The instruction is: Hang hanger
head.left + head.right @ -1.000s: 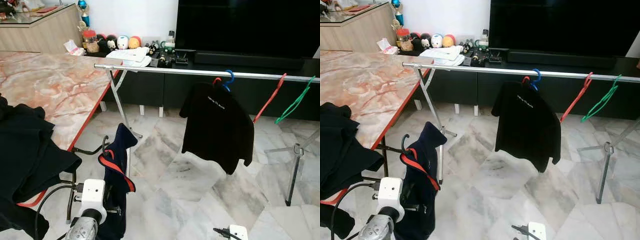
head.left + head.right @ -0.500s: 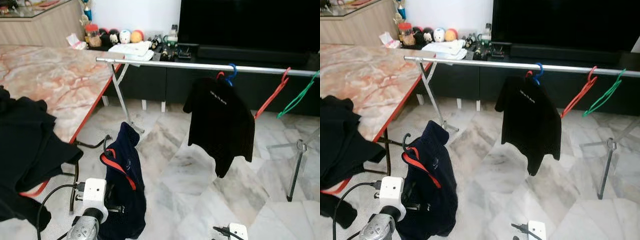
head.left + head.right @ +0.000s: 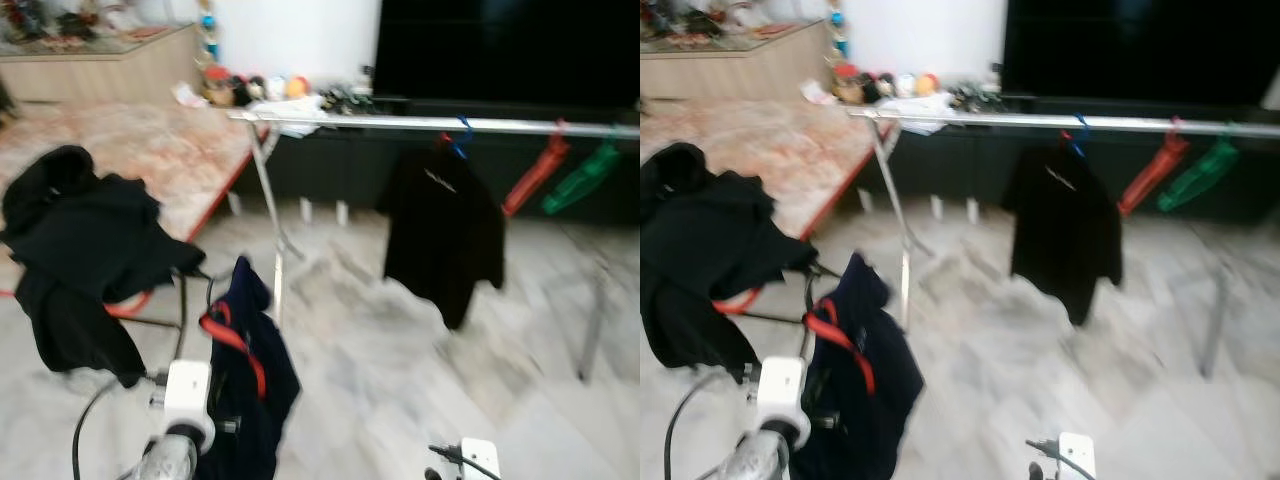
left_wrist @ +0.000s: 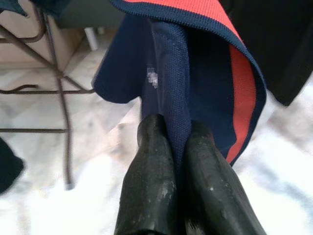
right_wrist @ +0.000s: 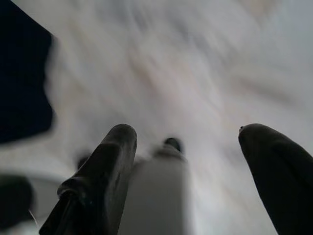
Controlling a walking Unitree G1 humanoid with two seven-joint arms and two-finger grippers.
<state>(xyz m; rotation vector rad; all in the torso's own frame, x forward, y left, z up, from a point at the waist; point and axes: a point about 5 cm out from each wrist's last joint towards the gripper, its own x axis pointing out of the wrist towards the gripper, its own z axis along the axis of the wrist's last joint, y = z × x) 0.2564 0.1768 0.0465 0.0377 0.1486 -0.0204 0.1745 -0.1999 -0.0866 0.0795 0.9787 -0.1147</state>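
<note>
While my left gripper [image 4: 178, 132] was clamped on the navy shirt [image 3: 245, 380], right gripper [image 5: 188, 142] spread empty, I judged next: carry to rail [image 3: 440, 123].

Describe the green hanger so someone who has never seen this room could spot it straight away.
Find the long silver clothes rail running in front of the dark TV unit. Follow it toward the robot's right, past the hanging black shirt. Two bare hangers hang there side by side: the green hanger is the outer one, beside the red hanger.
</note>
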